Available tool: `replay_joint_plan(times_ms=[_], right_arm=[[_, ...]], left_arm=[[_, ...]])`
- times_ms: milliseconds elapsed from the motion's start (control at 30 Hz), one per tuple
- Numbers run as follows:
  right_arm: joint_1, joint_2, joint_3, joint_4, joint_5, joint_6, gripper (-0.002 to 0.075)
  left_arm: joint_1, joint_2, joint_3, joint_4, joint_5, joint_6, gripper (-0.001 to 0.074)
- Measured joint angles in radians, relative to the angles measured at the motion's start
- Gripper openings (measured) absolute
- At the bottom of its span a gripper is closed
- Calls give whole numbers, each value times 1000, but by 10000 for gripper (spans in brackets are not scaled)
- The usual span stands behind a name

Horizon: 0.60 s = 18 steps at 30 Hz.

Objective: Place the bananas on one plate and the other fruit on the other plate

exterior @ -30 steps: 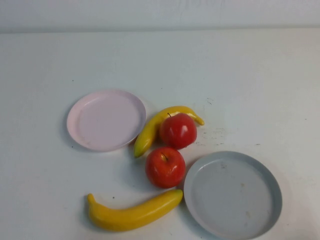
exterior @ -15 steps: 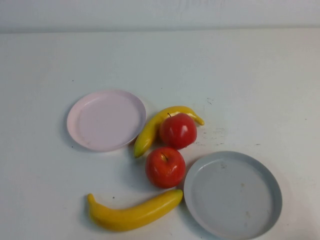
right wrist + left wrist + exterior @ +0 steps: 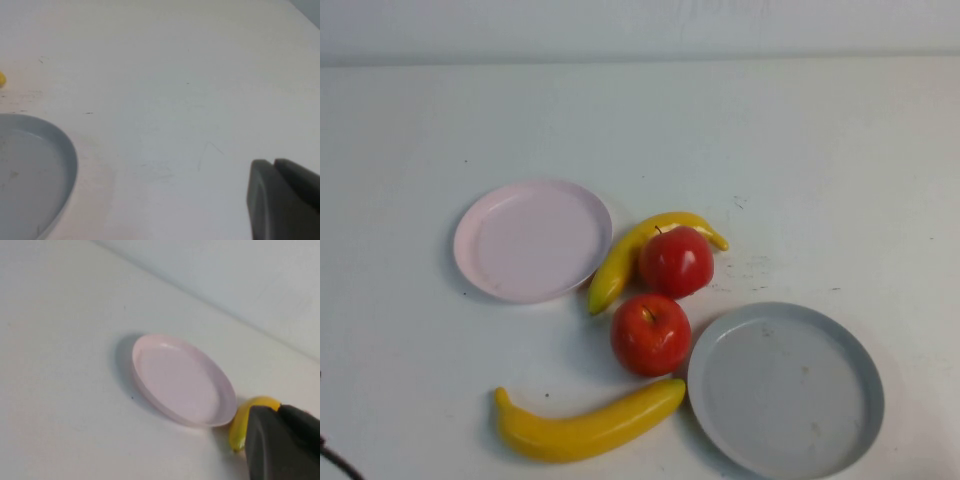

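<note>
In the high view the pale pink plate (image 3: 532, 240) lies left of centre and the larger grey-blue plate (image 3: 785, 388) at the front right; both hold nothing. The thinner banana (image 3: 632, 253) curves behind one red apple (image 3: 676, 261). The second apple (image 3: 650, 334) sits in front of it. The thicker banana (image 3: 590, 425) lies at the front, its tip near the grey-blue plate. My left gripper (image 3: 279, 408) is shut and empty, short of the pink plate (image 3: 182, 380) and hiding part of the thinner banana (image 3: 244, 424). My right gripper (image 3: 274, 161) is shut and empty, right of the grey-blue plate (image 3: 30, 170).
The white table (image 3: 800, 160) runs back to a pale wall. A dark bit of the left arm (image 3: 332, 457) shows at the front left corner of the high view. Small scuff marks (image 3: 755, 268) lie right of the apples.
A dark bit of the left arm has come into the front left corner of the high view. The fruit and plates have not moved.
</note>
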<state>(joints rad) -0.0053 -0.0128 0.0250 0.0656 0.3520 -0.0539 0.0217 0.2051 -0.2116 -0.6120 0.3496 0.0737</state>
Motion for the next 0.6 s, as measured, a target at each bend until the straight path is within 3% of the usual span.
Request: replay_joint_plan(times_ms=[167, 300, 500, 600], right_arm=[[0, 0, 0, 0, 0, 0, -16], [0, 0, 0, 0, 0, 0, -16], [0, 0, 0, 0, 0, 0, -16], [0, 0, 0, 0, 0, 0, -15]], left_arm=[[0, 227, -150, -11, 122, 162, 0], [0, 374, -217, -135, 141, 443, 0], [-10, 627, -290, -611, 143, 1021, 0], [-67, 761, -328, -800, 128, 1228, 0]])
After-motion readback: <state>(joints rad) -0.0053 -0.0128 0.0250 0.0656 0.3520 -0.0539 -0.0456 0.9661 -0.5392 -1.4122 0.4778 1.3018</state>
